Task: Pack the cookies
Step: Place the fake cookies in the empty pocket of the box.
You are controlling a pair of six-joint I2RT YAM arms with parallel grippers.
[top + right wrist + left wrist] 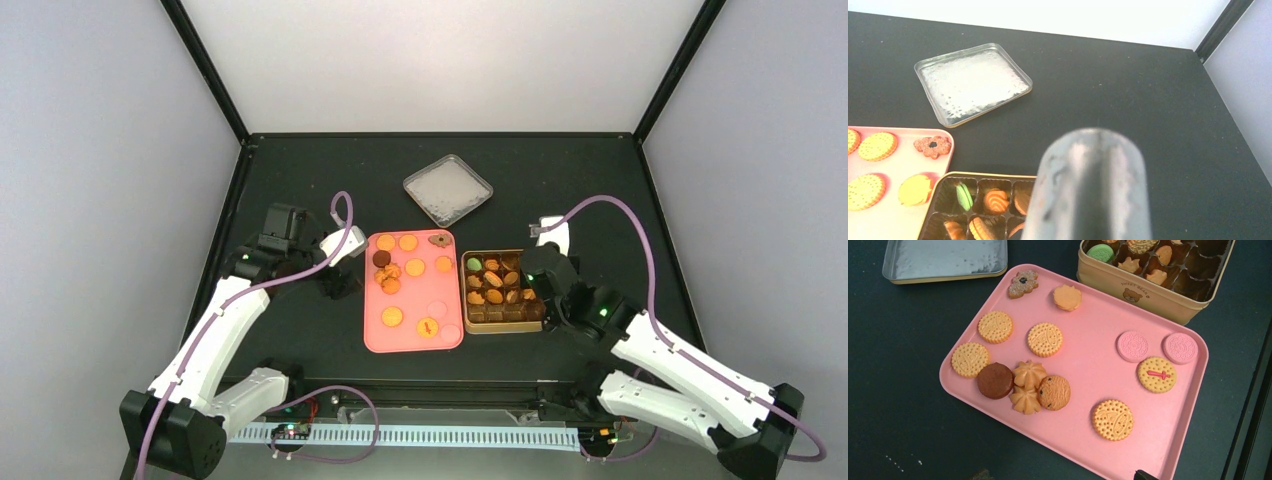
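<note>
At the middle of the black table (300, 180) lies a pink tray (400, 335), and most of the loose cookies (392, 316) rest on it, flat and in a single layer. A dark brown one (995, 380) touches two swirled ones and a chip-studded one in a cluster toward the tray's 9 o'clock edge. Two pale pink ones (1132, 346) lie toward its 5 o'clock corner.

Just beside the tray at 3 o'clock stands a tan cookie tin (503, 326), open, with more cookies sitting in its compartments. The green one (474, 264) is in its 11 o'clock corner. The tin's silver lid (447, 189) lies apart at the tray's 1 o'clock.

The left gripper (338, 282) hangs at the tray's 9 o'clock side with its jaws spread and nothing between them. The right gripper (536, 285) is over the tin's 3 o'clock edge. Its fingers are hidden in the wrist view behind blurred metal tongs (1088, 185), which it grasps.
</note>
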